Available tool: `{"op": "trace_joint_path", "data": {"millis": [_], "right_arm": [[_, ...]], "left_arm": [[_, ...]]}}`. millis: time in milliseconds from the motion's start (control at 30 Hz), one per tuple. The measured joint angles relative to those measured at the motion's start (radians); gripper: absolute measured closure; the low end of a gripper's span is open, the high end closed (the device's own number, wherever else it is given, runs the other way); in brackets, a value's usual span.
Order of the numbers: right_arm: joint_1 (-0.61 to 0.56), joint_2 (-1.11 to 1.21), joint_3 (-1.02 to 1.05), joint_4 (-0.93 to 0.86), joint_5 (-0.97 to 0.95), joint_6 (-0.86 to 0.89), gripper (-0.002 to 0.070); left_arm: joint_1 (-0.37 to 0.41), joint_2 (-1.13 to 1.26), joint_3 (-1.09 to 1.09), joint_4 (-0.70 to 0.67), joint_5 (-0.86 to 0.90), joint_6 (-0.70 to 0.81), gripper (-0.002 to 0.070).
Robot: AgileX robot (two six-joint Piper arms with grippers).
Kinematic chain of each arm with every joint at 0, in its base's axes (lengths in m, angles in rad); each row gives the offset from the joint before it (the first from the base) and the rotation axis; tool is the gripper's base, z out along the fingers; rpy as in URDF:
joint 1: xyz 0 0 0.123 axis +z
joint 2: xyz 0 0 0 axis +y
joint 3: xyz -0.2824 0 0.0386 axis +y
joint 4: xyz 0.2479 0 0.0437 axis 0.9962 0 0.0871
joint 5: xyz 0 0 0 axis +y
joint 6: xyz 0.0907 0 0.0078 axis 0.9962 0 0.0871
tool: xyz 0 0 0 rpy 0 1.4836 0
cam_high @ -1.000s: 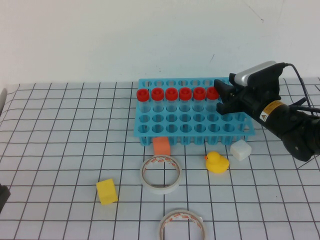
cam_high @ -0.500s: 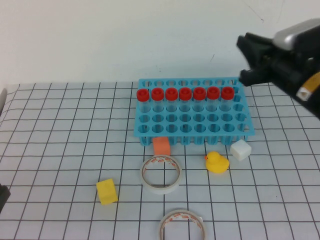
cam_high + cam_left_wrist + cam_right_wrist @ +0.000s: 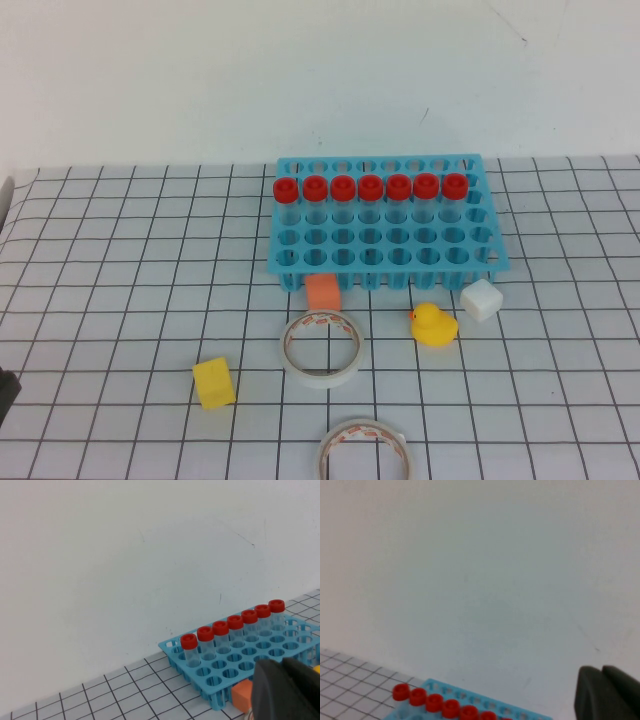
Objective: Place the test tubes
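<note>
Test tubes stand upright, red caps up, in the rack, ahead of the clenched left end effector and below the clenched, empty right end effector

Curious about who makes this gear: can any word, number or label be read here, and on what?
None can be read.
White tape roll beside the orange foam block and second tape roll nearest the robot: reddish print inside, too blurred.
Left gripper, well to the left of the blue plastic rack, and right gripper, raised clear of it: shut, unmarked.
</note>
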Motion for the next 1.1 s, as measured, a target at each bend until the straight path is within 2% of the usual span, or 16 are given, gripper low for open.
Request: {"op": "trace_joint_path", "data": {"millis": [133, 267, 400, 567, 1000, 1100], "right_arm": [[-0.002, -0.256, 0.046, -0.061, 0.226, 0.083, 0.0675], [-0.002, -0.508, 0.137, -0.179, 0.351, 0.114, 0.0675], [-0.002, -0.636, 0.185, -0.175, 0.455, 0.132, 0.0676], [-0.002, -0.717, 0.24, -0.173, 0.516, 0.142, 0.0676], [-0.002, -0.741, 0.387, -0.175, 0.492, 0.165, 0.0678], [-0.002, -0.741, 0.425, -0.082, 0.49, 0.125, 0.0678]], "left_arm": [[0.0, 0.0, 0.0, 0.0, 0.0, 0.0, 0.0676], [0.0, 0.0, 0.0, 0.0, 0.0, 0.0, 0.0676], [0.0, 0.0, 0.0, 0.0, 0.0, 0.0, 0.0676], [0.0, 0.0, 0.0, 0.0, 0.0, 0.0, 0.0676], [0.0, 0.0, 0.0, 0.0, 0.001, 0.0, 0.0676], [0.0, 0.0, 0.0, 0.0, 0.001, 0.0, 0.0676]]}}
